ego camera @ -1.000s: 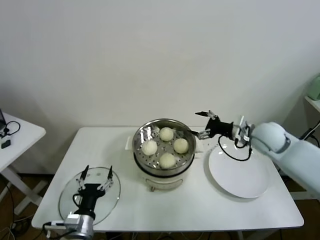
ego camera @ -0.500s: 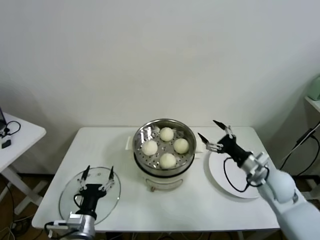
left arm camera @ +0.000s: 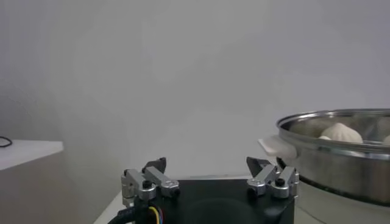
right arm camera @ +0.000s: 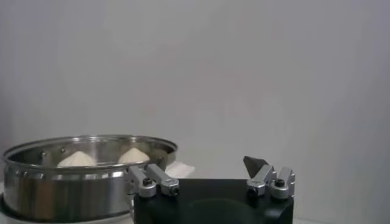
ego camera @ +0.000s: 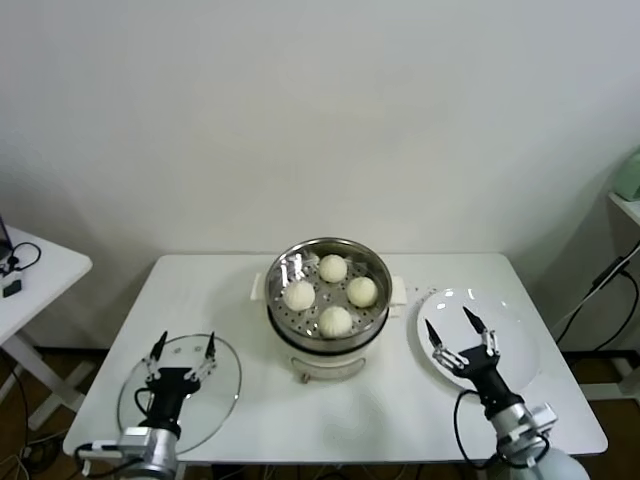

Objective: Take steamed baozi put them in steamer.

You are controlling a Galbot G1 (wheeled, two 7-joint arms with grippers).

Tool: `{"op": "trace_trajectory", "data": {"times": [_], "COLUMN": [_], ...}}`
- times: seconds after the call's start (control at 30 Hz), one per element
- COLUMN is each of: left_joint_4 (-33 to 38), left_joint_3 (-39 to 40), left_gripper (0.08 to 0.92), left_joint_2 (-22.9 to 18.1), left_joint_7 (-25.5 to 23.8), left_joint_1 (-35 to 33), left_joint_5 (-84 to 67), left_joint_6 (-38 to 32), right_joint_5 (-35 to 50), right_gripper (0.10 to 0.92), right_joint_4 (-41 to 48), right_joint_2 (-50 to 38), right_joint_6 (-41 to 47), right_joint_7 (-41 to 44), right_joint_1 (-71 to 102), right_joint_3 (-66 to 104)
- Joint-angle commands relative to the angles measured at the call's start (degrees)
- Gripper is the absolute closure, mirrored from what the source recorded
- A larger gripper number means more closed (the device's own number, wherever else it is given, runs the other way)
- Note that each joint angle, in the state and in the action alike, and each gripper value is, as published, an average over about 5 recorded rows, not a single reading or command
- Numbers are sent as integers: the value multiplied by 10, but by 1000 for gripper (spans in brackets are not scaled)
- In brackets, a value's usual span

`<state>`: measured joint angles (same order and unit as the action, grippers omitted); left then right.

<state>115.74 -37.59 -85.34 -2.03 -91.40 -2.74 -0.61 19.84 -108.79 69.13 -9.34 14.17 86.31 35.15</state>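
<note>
Head view: white table [ego camera: 330, 420] sitting against a plain white wall, a second small white side table [ego camera: 35, 270] standing off its left end. Steamer [ego camera: 290, 325] sitting mid-table toward the back edge, four steamed baozi [ego camera: 336, 320] lying inside the basket, spaced apart. Glass lid [ego camera: 215, 395] lying flat near the front-left corner, white plate [ego camera: 520, 345] lying near the right end; both are staying inside the table edges. Bare tabletop is showing in front of the steamer and between it and the lid. Left gripper [ego camera: 181, 349] hovering over the lid, fingers spread, grasping nothing. Right gripper [ego camera: 451, 331] hovering over the plate's left part, fingers splayed wide, empty.

Left wrist view: left gripper [left arm camera: 207, 164] pointing at blank wall, jaws apart, nothing between them. Steamer [left arm camera: 341, 164] standing off to one side, a bao top [left arm camera: 341, 131] showing above the rim.

Right wrist view: right gripper [right arm camera: 207, 170] released, nothing between the tips. Steamer [right arm camera: 73, 182] sitting off to one side, two bao tops [right arm camera: 77, 159] peeking over the rim; plain wall behind.
</note>
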Motion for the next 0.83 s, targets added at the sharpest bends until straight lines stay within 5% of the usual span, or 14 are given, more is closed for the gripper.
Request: {"op": "trace_trajectory", "data": {"times": [0.03,0.83], "left_joint_4": [1,-11], "left_joint_3": [-14,-17], "left_gripper": [177,177], "left_joint_2": [0,2], "left_joint_7": [-6,-17], "left_joint_1": [-1,3], "left_joint_5": [-16,-13], "left_joint_6": [3,-9], "right_joint_5": [-26,-26], "right_gripper": [203,203], "right_joint_4": [-18,-19], "right_joint_2": [88,92], "right_joint_6": [-33,-24], "right_joint_7": [-12,-10], "right_joint_1": [61,55], "right_joint_3": [39,28]}}
